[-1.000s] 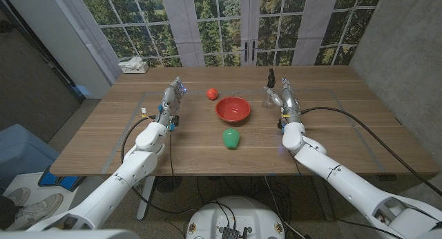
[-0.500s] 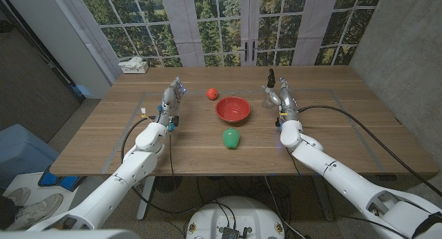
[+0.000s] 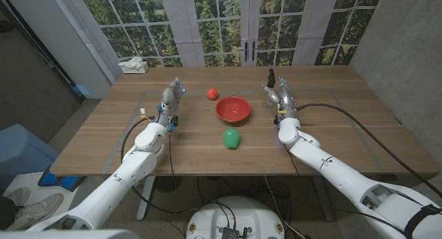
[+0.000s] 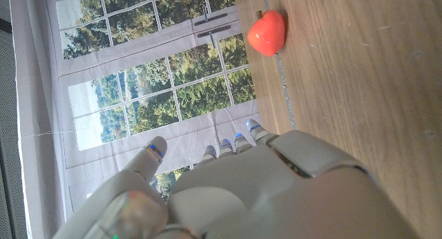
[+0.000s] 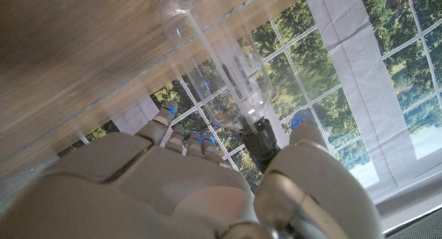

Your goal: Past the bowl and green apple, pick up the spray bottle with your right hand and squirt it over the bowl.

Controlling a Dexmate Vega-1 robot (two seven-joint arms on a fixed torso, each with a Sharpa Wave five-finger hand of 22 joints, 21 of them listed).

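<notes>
Bowl (image 3: 233, 109), apples on wooden table (image 3: 345, 139)

Red bowl (image 3: 233, 109), green apple (image 3: 231, 137), red-orange fruit (image 3: 212, 94), clear spray bottle (image 5: 224, 66) with black head, brown wood-grain table (image 3: 331, 135), white-grey hands (image 3: 280, 95).

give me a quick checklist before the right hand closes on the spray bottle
1. Spray bottle upright on the table: ok, its black nozzle is at the top in the head view.
2. Right hand at the bottle: ok, the wrist view shows the clear bottle between thumb and fingers.
3. Firm grip made: not yet, the right hand is still open.
4. Red bowl in place for the squirt: ok, upright beside the bottle.
5. Green apple clear of the path: ok, nearer the robot than the bowl.
6. Left hand out of the way: ok, across the bowl, holding nothing.
</notes>
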